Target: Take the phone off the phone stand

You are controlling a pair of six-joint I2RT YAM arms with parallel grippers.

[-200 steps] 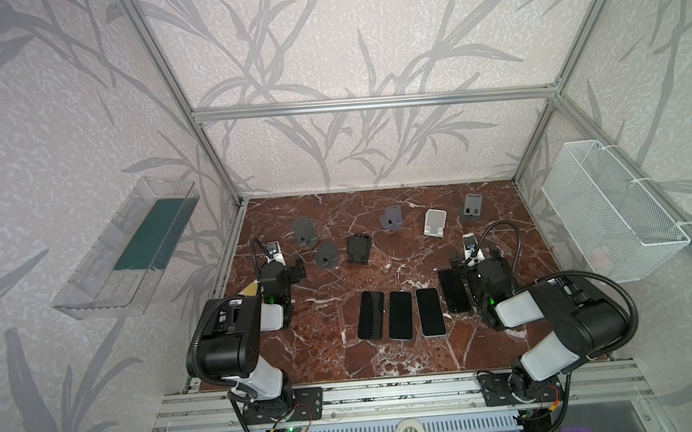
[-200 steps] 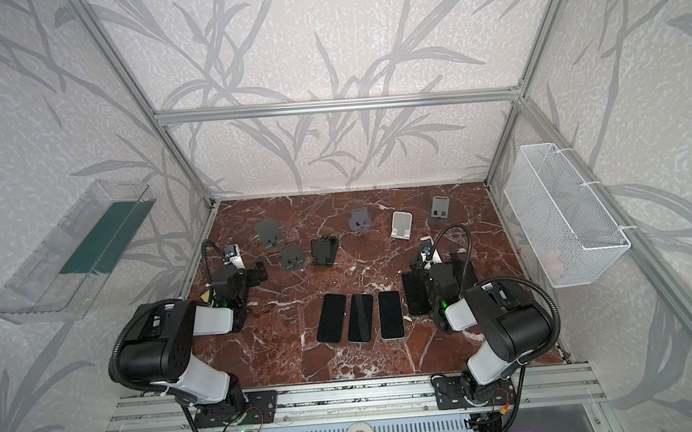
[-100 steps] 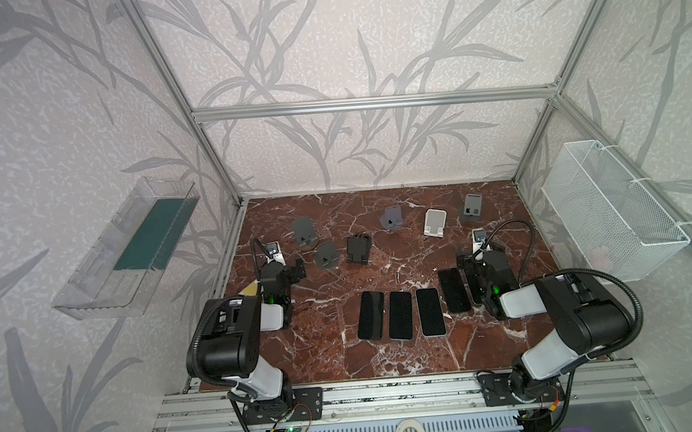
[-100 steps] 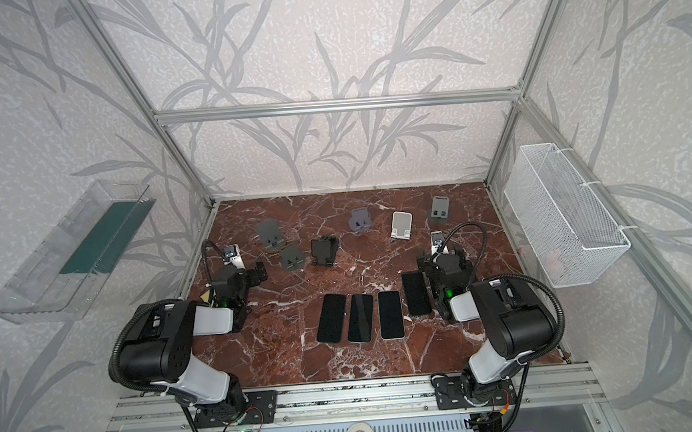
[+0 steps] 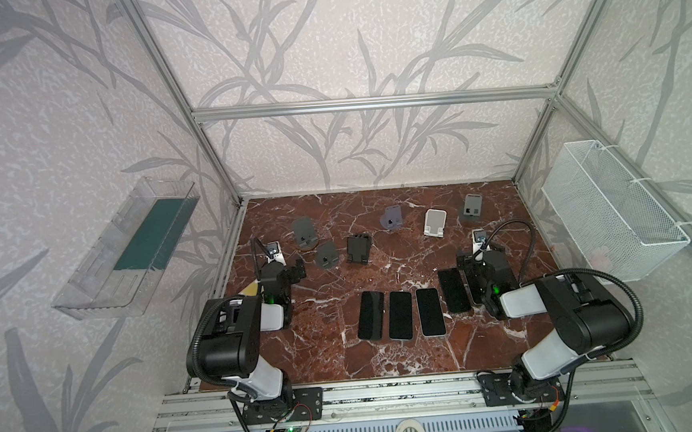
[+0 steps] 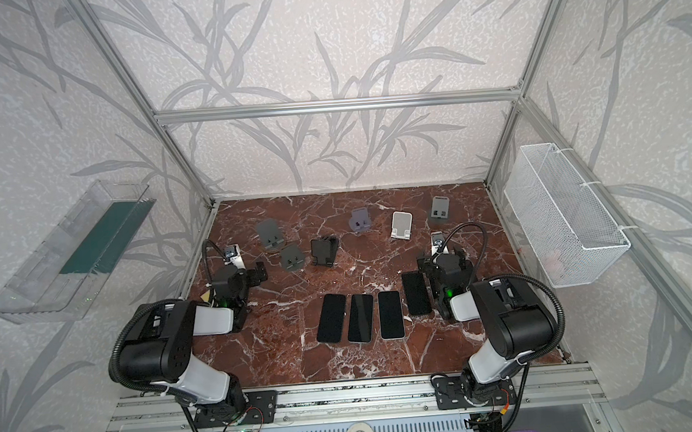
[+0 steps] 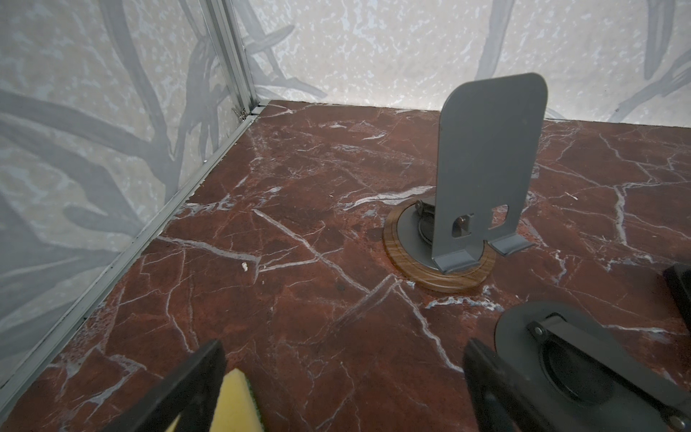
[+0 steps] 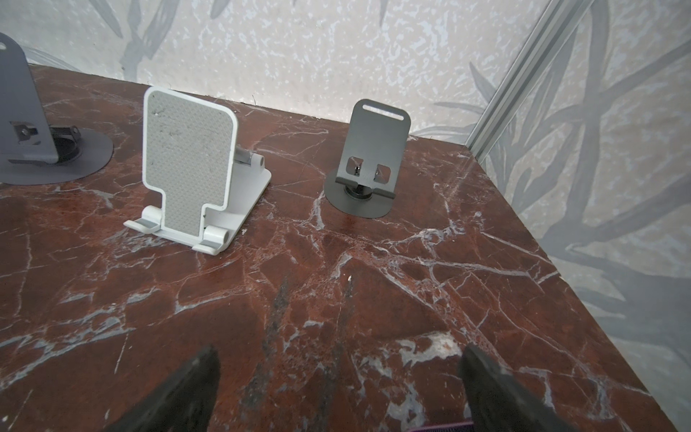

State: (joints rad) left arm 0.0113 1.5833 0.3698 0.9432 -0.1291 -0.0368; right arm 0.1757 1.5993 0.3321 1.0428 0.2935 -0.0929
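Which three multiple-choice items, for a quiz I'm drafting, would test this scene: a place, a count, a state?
1. Where do the phones lie? A) on stands B) flat on the table C) stacked in a pile
2. How many phone stands are there? A) three B) six C) nine
3. How are the left gripper and right gripper? A) both open, empty B) both shut C) each shut on a phone
Key: 1 B, they lie flat on the marble; 2 B, six stand across the back in both top views; 3 A, wrist views show jaws spread, gripping nothing.
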